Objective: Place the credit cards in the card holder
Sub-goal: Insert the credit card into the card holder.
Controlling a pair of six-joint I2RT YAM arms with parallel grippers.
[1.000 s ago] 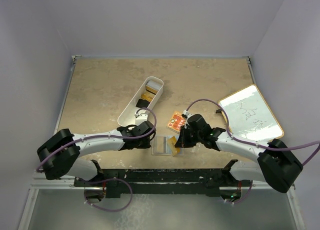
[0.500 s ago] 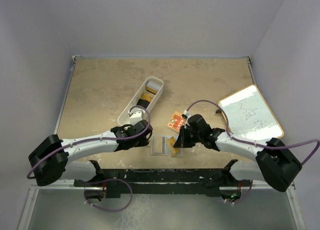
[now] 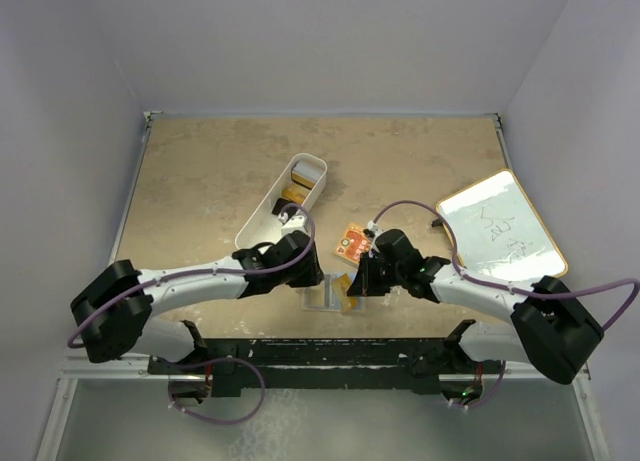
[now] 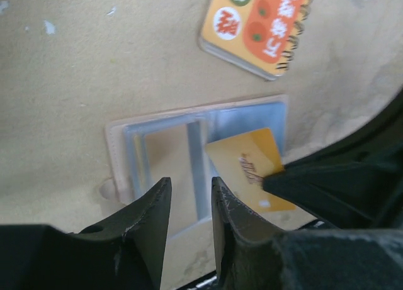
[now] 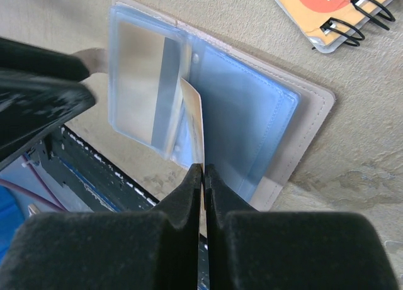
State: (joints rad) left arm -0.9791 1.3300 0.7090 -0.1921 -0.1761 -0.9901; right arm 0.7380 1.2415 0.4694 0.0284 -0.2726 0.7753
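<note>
From above, the card holder lies open on the worktop near the front edge, between the two arms; the left end effector hangs at its left side and the right end effector at its right; more credit cards wait in the white bin further back; at this size I cannot make out what either arm grips.

From the left wrist, the left jaws stand narrowly apart with nothing between them, over the holder's near edge; whether they press it down I cannot tell; an orange-gold card lies slanted across the right-hand clear pocket, pinched at one corner by the other arm; a spiral notebook sits just beyond.

From the right wrist, the right jaws are clamped on that card, seen edge-on, its tip near the fold; whether it is inside a sleeve or merely on top is hard to say. The card comes in tilted, so I judge it may catch the sleeve lip, buckle the plastic, or shove the holder along the worktop.
</note>
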